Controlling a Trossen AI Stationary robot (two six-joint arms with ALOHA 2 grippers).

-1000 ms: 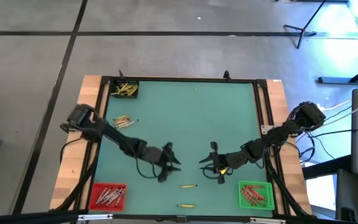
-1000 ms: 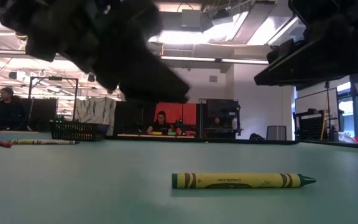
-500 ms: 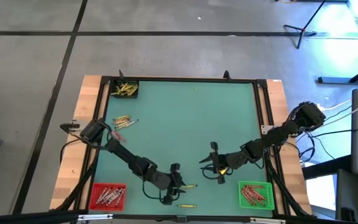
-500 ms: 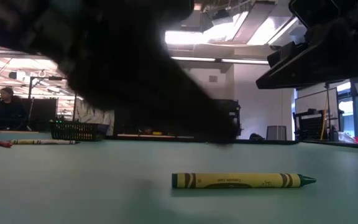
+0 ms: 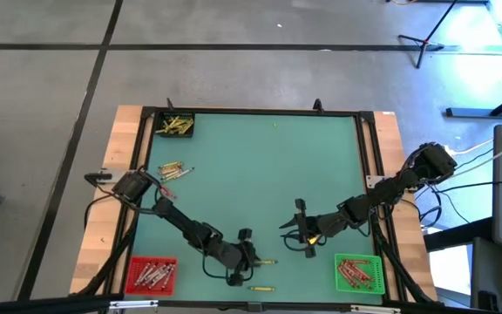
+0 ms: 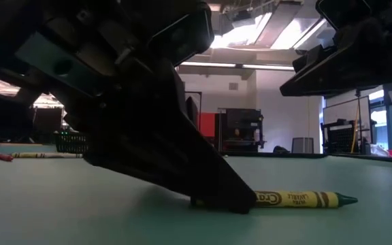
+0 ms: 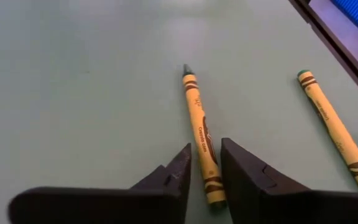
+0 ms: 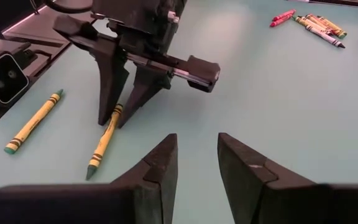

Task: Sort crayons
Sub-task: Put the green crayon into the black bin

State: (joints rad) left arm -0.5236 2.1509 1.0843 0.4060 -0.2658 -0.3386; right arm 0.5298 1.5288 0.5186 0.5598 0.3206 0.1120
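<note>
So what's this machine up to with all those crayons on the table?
It is sorting crayons into bins. The left pincer is down on the green table, its fingers straddling one end of a yellow crayon but not yet closed on it. A second yellow crayon lies nearby. The right pincer hangs open above the table, waiting. Some crayons already lie in the red bin and the green bin.

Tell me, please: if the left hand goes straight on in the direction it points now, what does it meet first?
The left hand points down at the table, its fingers astride the end of a yellow crayon. Going on, it would probably meet that crayon first, then the green mat right beneath. The fingers look open.
</note>
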